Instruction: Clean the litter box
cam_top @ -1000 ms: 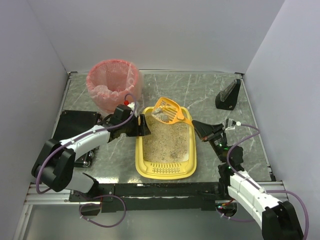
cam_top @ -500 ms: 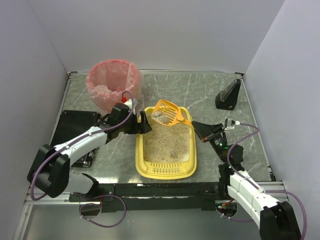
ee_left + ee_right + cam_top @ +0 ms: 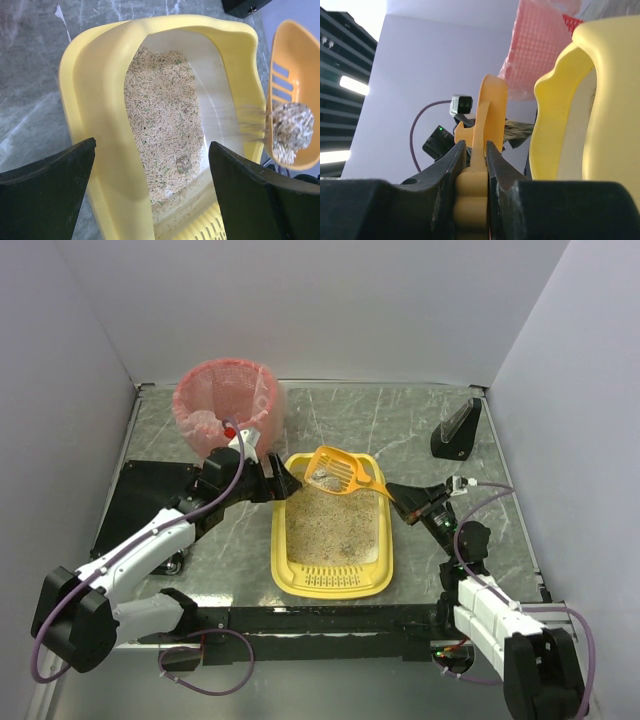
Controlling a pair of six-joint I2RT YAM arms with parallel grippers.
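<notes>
The yellow litter box [image 3: 279, 540] lies mid-table, with beige litter [image 3: 328, 530] in it. Over its far end an orange slotted scoop [image 3: 338, 469] carries a grey clump [image 3: 322, 478]. My right gripper [image 3: 405, 502] is shut on the scoop's handle [image 3: 472, 190], just off the box's right rim. At the box's far left corner my left gripper [image 3: 275, 483] hovers open and holds nothing. In the left wrist view its black fingers [image 3: 50, 195] straddle the box's wall [image 3: 107, 125], and the loaded scoop [image 3: 295, 55] hangs at the right. Grains blur beneath the clump [image 3: 291, 132].
A pink-lined round basket [image 3: 227, 405] stands at the back left, right behind the left wrist. A black angled holder [image 3: 457, 430] sits at the back right. A black mat [image 3: 145, 495] covers the left side. White walls enclose the table.
My left gripper has opened wide and risen, staying over the box's far left corner. The scoop has shifted slightly while still held.
</notes>
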